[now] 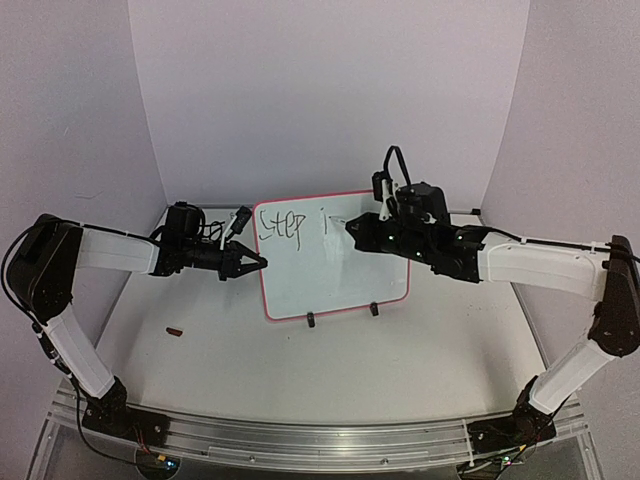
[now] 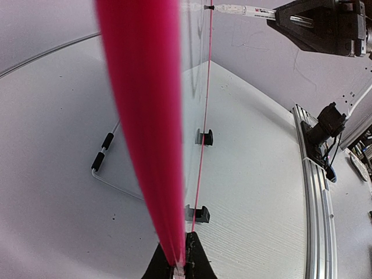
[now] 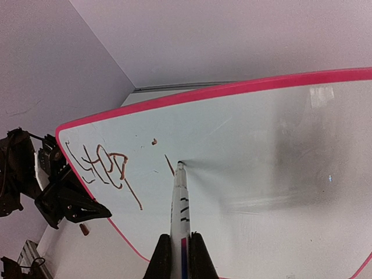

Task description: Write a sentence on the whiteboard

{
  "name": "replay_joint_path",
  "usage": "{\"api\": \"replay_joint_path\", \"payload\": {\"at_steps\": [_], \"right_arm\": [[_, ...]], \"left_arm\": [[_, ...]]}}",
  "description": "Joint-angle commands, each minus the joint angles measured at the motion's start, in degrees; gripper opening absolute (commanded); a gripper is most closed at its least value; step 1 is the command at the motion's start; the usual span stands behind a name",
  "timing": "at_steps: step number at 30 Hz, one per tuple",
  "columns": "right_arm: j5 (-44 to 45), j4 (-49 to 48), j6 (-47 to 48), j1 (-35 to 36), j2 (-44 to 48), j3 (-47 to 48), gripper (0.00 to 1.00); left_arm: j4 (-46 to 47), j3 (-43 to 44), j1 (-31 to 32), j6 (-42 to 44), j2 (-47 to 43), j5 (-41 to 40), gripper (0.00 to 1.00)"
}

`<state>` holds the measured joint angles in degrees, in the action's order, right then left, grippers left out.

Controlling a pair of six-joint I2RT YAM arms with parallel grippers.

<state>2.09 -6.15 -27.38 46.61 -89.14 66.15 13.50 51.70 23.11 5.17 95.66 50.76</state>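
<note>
The whiteboard [image 1: 340,275], white with a pink-red border, stands tilted on two black clips [image 1: 310,320] in the middle of the table. The sentence [image 1: 283,226] reads "Step i" along its upper left. My left gripper [image 1: 258,263] is shut on the board's left edge; in the left wrist view the pink border [image 2: 145,116] runs up from between the jaws of the left gripper [image 2: 181,264]. My right gripper [image 3: 181,256] is shut on a white marker [image 3: 181,197] whose tip touches the board [image 3: 261,145] just right of the last stroke of the sentence [image 3: 104,165].
A small brown piece [image 1: 175,331] lies on the table left of the board. A wire stand [image 2: 107,168] sits behind the board. White walls close the back and sides. An aluminium rail [image 1: 320,440] with the arm bases runs along the near edge.
</note>
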Motion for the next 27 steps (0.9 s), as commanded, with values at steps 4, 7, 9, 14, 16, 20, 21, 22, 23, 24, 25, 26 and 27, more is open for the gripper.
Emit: {"api": "replay_joint_path", "payload": {"at_steps": [4,7,9,14,16,20,21,22,23,24,25,26,27], "right_arm": [[0.0,1.2,-1.9,-0.3,0.1,-1.2,0.00],[-0.4,1.3,-2.6,-0.3,0.2,-2.0,0.00],[-1.0,1.3,-3.0,-0.3,0.1,-2.2,0.00],[-1.3,1.4,-3.4,-0.4,-0.1,-2.3,0.00],[-1.3,1.4,-3.4,-0.3,0.0,-2.2,0.00],[-0.8,1.3,-2.8,-0.3,0.4,-1.3,0.00],[-0.8,1.2,-2.6,-0.3,0.6,-0.9,0.00],[-0.8,1.0,-2.4,-0.3,0.7,-0.6,0.00],[-0.9,0.6,-2.3,-0.3,0.8,-0.2,0.00],[-0.9,0.3,-2.2,-0.3,0.9,0.1,0.00],[-1.0,0.0,-2.1,-0.3,1.1,0.4,0.00],[-1.2,-0.3,-2.0,-0.3,1.3,0.6,0.00],[-1.3,-0.6,-1.9,-0.3,1.5,0.9,0.00]], "left_arm": [[-3.0,-0.2,0.2,2.8,0.3,-7.3,0.00],[-3.0,-0.2,0.2,2.8,0.3,-7.3,0.00],[-3.0,-0.2,0.2,2.8,0.3,-7.3,0.00],[-3.1,-0.3,0.2,2.7,0.1,-7.4,0.00],[-3.1,-0.3,0.2,2.7,0.1,-7.4,0.00],[-3.1,-0.2,0.2,2.8,0.1,-7.4,0.00],[-3.1,-0.2,0.2,2.8,0.1,-7.4,0.00],[-3.1,-0.3,0.2,2.8,0.1,-7.4,0.00],[-3.1,-0.3,0.2,2.7,0.1,-7.4,0.00],[-3.1,-0.2,0.2,2.8,0.1,-7.4,0.00],[-3.1,-0.2,0.2,2.7,0.1,-7.3,0.00],[-3.1,-0.2,0.2,2.8,0.1,-7.3,0.00],[-3.1,-0.2,0.2,2.8,0.1,-7.3,0.00]]}}
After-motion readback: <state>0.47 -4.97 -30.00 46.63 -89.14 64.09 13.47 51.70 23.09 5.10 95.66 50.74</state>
